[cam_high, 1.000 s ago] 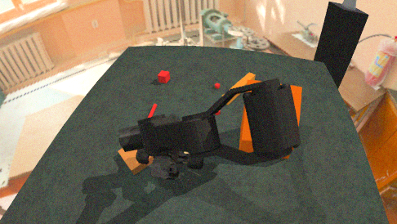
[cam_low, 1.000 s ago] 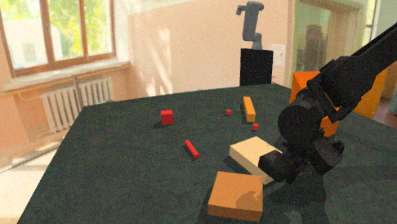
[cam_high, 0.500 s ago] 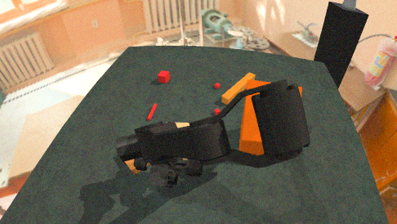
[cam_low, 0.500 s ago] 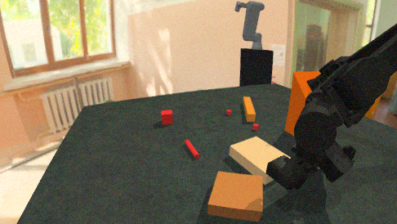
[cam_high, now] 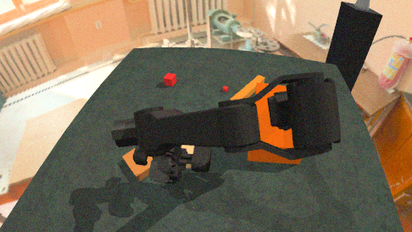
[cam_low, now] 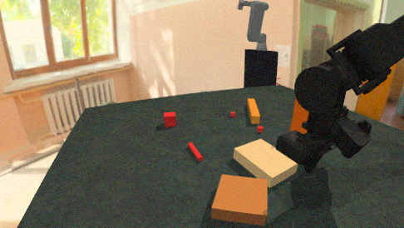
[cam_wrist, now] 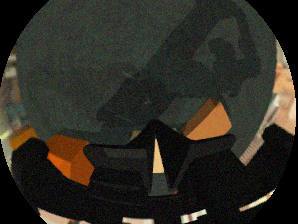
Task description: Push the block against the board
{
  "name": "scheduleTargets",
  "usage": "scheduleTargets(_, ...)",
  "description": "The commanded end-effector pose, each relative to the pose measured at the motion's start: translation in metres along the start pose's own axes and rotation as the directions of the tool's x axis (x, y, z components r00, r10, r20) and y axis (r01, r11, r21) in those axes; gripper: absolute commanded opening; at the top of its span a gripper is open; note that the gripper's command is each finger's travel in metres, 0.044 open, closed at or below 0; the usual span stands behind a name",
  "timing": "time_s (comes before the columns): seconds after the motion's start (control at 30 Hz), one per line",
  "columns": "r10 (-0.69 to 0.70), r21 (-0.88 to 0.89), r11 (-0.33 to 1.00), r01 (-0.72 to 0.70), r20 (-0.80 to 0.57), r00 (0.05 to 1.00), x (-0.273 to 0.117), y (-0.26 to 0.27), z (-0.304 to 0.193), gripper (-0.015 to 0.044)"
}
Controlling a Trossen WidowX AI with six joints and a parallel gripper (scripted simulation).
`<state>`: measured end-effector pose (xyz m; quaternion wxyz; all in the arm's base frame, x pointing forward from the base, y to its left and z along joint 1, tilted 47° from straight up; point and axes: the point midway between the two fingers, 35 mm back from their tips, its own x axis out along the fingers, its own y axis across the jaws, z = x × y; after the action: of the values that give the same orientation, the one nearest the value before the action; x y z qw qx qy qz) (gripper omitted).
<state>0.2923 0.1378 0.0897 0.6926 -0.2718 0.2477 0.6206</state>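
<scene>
The square block point(cam_high: 137, 164) point(cam_low: 240, 195) point(cam_wrist: 212, 122), brown-orange, lies flat nearest the front of the exterior view. The cream board point(cam_high: 187, 149) point(cam_low: 264, 159) point(cam_wrist: 158, 160) lies flat just behind it, turned at an angle to it. Their facing sides are not flush: a wedge of table shows between them at the left, and they come close at the board's near corner; whether they touch there I cannot tell. My gripper point(cam_high: 171, 175) point(cam_low: 308, 166) point(cam_wrist: 154, 122) is shut and empty, beside the board's right end in the exterior view. The arm hides much of the board in the top view.
A large orange box point(cam_high: 273, 157) point(cam_low: 299, 117) point(cam_wrist: 70, 160) stands behind the gripper, partly hidden. An orange bar point(cam_high: 249, 88) point(cam_low: 253, 111), a red cube point(cam_high: 169, 80) point(cam_low: 169, 119), two tiny red cubes, one point(cam_high: 225, 89) point(cam_low: 233, 114) farther back, and a red rod point(cam_low: 195, 151) lie beyond the board.
</scene>
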Motion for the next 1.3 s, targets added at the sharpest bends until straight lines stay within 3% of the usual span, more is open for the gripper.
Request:
scheduleTargets(0.0, -0.004, 0.072, 0.997, 0.004, 0.004, 1.0, -0.004, 0.003, -0.003, 0.0)
scheduleTargets(0.27, -0.003, 0.342, 0.94, 0.003, 0.0, 1.0, -0.005, 0.015, -0.019, 0.0)
scheduleTargets(0.57, -0.002, 0.614, 0.789, 0.003, -0.002, 1.0, -0.005, 0.028, -0.035, 0.0)
scheduleTargets(0.93, -0.001, 0.864, 0.503, 0.003, -0.002, 1.0, -0.004, 0.047, -0.054, 0.0)
scheduleTargets(1.27, -0.001, 0.984, 0.179, 0.001, -0.001, 1.0, -0.004, 0.065, -0.069, 0.0)
